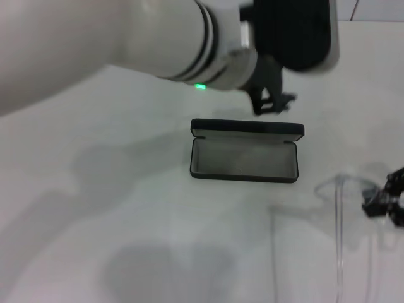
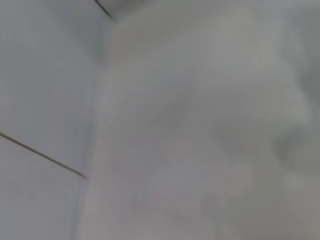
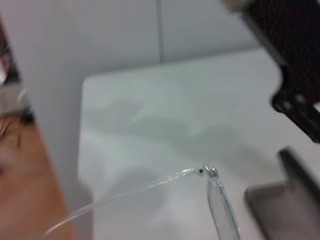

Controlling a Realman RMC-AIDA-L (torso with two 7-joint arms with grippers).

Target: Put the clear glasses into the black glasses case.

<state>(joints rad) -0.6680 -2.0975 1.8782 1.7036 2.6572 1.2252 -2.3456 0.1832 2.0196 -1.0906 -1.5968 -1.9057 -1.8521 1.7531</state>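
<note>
A white table (image 1: pixel 95 208) fills the head view, and the left arm (image 1: pixel 113 44) reaches across the top of it, white with a green light near its wrist. The left gripper (image 1: pixel 273 101) hangs just behind the far edge of the case, its black fingers apart and holding nothing.

The black glasses case (image 1: pixel 244 151) lies open near the middle of the table, a matte black rectangular clamshell with rounded corners and grey lining, its lid standing up along the far side. Nothing lies inside it. In the right wrist view a corner of the case (image 3: pixel 287 200) shows beside the glasses.

The clear glasses (image 1: pixel 338 208) sit to the right of the case and nearer the robot, apart from it. They are fully transparent, with a curved lens and long thin temple arms that trail toward the near table edge. The right wrist view shows one hinge and temple (image 3: pixel 205 172).

The right gripper (image 1: pixel 384 199) is at the right edge, at the lens end of the glasses; it seems to be pinching the frame, though the clear plastic makes contact hard to confirm.

The left wrist view shows only blurred pale surfaces.
</note>
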